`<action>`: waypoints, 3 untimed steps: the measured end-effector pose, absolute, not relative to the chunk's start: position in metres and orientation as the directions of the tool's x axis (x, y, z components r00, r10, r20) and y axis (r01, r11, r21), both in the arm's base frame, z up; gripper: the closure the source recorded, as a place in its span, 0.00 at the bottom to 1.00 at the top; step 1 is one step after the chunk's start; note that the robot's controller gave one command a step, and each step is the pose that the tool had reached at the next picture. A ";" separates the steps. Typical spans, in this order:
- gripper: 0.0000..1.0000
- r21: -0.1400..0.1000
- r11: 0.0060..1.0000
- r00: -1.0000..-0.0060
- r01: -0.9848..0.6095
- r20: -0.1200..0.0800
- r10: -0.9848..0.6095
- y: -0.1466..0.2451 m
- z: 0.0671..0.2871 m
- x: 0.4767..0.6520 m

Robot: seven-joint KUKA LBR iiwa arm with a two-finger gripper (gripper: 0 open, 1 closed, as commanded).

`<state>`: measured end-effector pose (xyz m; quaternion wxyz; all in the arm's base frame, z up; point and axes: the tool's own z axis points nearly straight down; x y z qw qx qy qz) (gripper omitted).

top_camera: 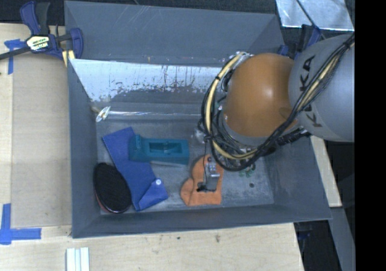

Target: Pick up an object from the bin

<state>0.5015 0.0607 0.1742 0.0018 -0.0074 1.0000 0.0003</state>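
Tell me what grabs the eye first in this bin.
The arm's orange dome cover looms over the right half of the bin, its hand at an orange floppy piece by the near wall. Left of it lie a teal block, a blue cloth and a black oval object.

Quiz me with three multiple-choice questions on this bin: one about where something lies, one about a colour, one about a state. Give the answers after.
1. Where in the bin is the black oval thing?
A. the view's lower left corner
B. against the far wall
C. under the arm

2. What colour is the thing under the tool?
A. green
B. orange
C. white

3. How is the teal block?
A. lifted in the tool
B. lying on the bin floor
C. hanging over the rim

Answers:
1 A: it lies in that corner, beside the blue cloth.
2 B: the orange thing sits right below the tool.
3 B: it rests flat, left of the tool.
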 end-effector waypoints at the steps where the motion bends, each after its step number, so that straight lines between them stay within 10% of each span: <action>1: 0.00 0.000 1.000 -1.000 -0.012 -0.002 -0.012 0.046 0.147 0.511; 2: 0.00 0.000 0.998 -0.998 0.065 -0.002 0.065 0.036 0.118 0.510; 3: 1.00 0.000 0.999 -0.999 0.053 0.000 0.053 0.026 0.086 0.503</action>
